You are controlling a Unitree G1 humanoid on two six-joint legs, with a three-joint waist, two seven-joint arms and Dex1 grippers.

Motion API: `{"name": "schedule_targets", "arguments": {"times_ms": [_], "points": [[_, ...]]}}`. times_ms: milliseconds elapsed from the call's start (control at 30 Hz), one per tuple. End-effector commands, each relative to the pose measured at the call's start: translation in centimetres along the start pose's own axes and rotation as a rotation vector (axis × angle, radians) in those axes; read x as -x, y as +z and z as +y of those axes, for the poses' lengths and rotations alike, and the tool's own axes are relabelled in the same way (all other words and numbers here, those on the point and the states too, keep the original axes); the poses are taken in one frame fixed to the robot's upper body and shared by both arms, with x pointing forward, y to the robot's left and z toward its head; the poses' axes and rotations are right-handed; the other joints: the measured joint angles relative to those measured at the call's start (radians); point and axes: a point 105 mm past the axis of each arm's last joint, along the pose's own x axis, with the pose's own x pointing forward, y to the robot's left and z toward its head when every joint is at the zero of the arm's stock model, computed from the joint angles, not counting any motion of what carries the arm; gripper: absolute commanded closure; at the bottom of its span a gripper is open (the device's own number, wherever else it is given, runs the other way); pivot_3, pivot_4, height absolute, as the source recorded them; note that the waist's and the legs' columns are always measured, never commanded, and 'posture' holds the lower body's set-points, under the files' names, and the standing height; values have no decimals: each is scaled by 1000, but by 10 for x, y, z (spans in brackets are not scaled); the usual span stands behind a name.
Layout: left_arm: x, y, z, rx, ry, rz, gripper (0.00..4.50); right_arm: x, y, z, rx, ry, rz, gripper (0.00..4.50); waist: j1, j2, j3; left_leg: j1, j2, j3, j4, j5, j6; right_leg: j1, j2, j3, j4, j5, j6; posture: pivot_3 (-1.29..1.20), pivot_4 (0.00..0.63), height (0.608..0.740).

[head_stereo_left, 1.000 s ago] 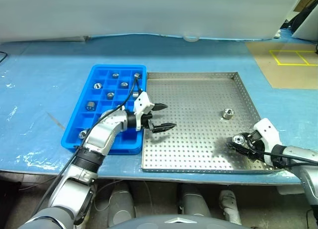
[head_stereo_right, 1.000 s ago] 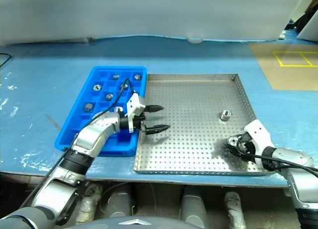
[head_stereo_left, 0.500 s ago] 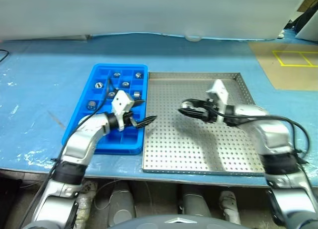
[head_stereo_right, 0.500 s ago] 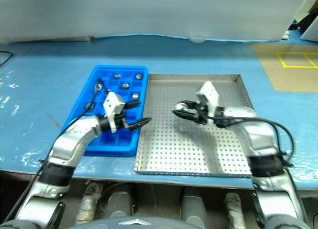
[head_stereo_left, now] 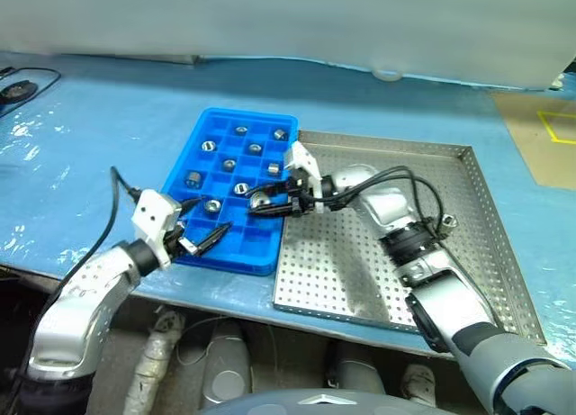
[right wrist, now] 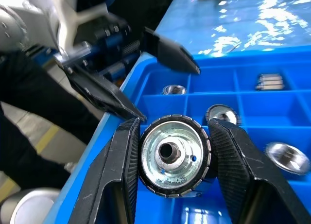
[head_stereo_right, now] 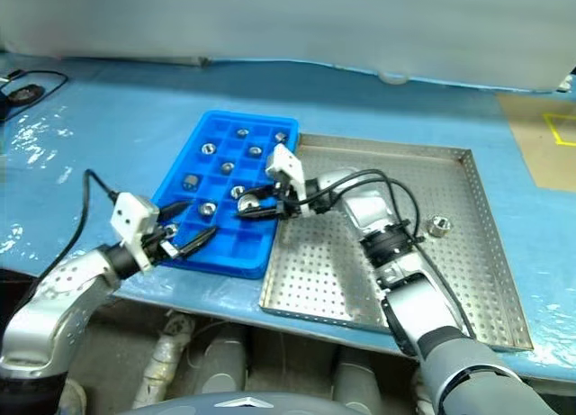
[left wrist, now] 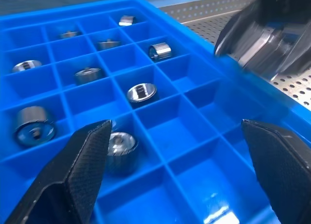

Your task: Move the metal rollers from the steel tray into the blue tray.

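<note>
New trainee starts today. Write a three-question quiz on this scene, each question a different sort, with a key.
1. True or false: the right claw is shut on a metal roller.
2. Over which is the right claw holding its load: A) the steel tray, B) the blue tray, C) the bare table?
3. How many rollers lie loose on the steel tray's floor?

Key:
1. True. The roller sits clamped between the two fingers.
2. B. It hangs over the blue tray's near right compartments.
3. One, near the tray's right rim.

Note for the trainee: the left claw is open beside the blue tray's near left corner, holding nothing.
</note>
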Motion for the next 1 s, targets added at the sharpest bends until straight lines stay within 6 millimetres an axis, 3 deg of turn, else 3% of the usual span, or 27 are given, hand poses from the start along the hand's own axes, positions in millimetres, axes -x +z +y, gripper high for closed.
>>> {"name": "schedule_targets", "arguments": {"times_ms": [33,267,433,800,1000], "points": [[14,13,-4,-16,21,-33,0,-12,2,6,59,77,8,2690,16,0,0,-1,0,-1,0,0,0,0,0,0,0,0,0,525,150,740],[18,16,-14,20,-1,-48,0,-35,4,9,69,111,-2,2690,62,1,0,-2,0,-5,0,0,-1,0,1,-2,0,0,1,541,150,740],[16,17,-15,18,-29,-43,0,-47,3,1,61,52,11,2690,78,1,0,-2,0,-7,-1,1,-2,0,1,-2,1,-1,1,518,150,740],[8,16,-14,5,-76,-26,0,-28,-14,-5,39,14,44,2690,85,1,0,-2,-1,-8,-1,1,-2,0,2,-2,1,-1,1,461,150,740],[1,17,-15,-6,-133,-14,0,-20,-19,-9,40,-33,43,677,80,1,0,-1,-1,-8,-1,1,-3,1,2,-2,2,-1,1,406,150,740]]}}
